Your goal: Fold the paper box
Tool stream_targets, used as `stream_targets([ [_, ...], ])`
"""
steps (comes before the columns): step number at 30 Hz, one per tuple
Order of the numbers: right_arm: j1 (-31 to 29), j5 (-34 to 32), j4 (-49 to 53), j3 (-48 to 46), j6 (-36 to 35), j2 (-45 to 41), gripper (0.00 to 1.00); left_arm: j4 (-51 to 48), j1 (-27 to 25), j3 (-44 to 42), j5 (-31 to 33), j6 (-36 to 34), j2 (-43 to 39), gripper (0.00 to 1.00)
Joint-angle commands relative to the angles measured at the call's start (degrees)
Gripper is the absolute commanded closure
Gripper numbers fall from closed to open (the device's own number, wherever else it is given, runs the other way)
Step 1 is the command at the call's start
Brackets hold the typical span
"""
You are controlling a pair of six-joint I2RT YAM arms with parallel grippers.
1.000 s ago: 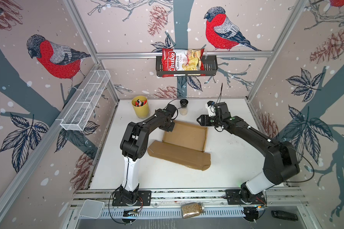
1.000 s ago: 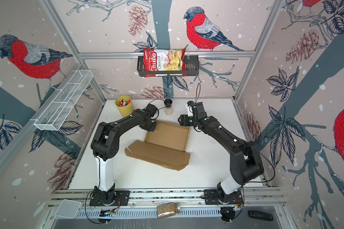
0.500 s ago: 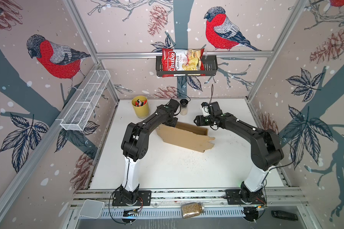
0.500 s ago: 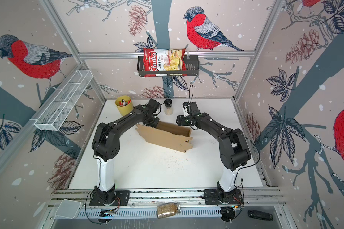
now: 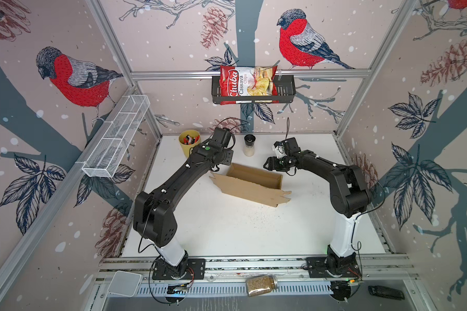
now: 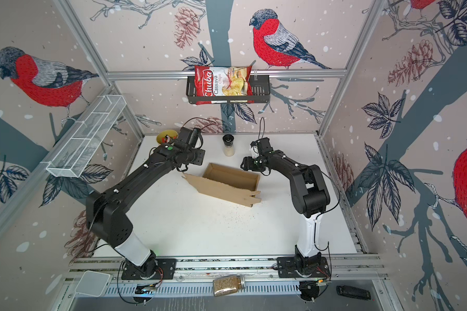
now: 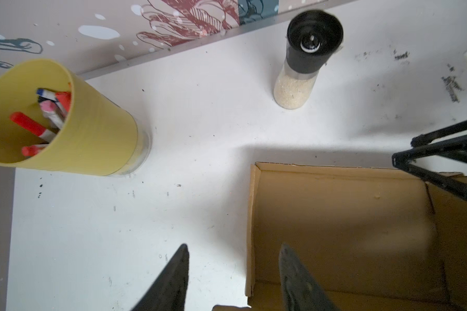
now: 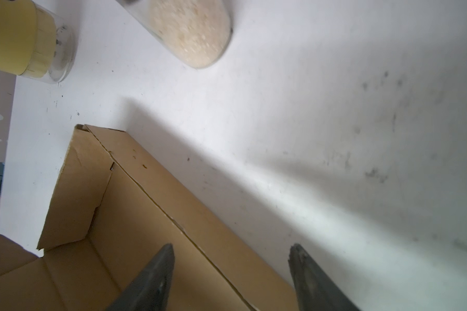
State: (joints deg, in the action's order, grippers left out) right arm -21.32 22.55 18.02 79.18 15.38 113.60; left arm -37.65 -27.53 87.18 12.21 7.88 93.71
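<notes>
left gripper (image 7: 232,247) has its jaws apart with nothing pinched. the short end wall of the paper box (image 7: 348,229) is well below the two fingers, and neither one touches it. right gripper (image 8: 231,246) is the same deal: jaws spread wide over the long back wall of the box, one finger above the inside and the other above the bare table (image 8: 334,134). so neither one is holding anything

in both top views the box sits toward the back middle of the white table, between the two grippers. it's half built: the back wall and both end walls are upright, and the big near-side panel is standing up with pointed tabs at each end

behind it, a yellow cup (image 5: 188,148) of pens and a black-capped grinder (image 5: 249,145) stand apart from the box. up on the back wall there's a bag of cassava chips (image 5: 247,84) in a black basket (image 5: 286,91)
</notes>
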Motion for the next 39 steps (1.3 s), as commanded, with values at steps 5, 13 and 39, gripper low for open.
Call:
stream_targets([
  [5,1.55,7.7,-4.19,-12.85,7.58,-6.8,0.34,2.38,0.47,-6.29,2.03,4.26,-8.02,0.46],
  [13,-4.47,10.52,-10.52,-29.03,16.35,-18.8,0.34,4.39,3.65,-9.91,3.57,4.7,-14.95,0.45],
  [39,-19.2,-24.08,10.26,11.02,-1.45,7.19,0.49,7.3,4.15,-11.53,3.31,6.45,-15.04,0.44],
])
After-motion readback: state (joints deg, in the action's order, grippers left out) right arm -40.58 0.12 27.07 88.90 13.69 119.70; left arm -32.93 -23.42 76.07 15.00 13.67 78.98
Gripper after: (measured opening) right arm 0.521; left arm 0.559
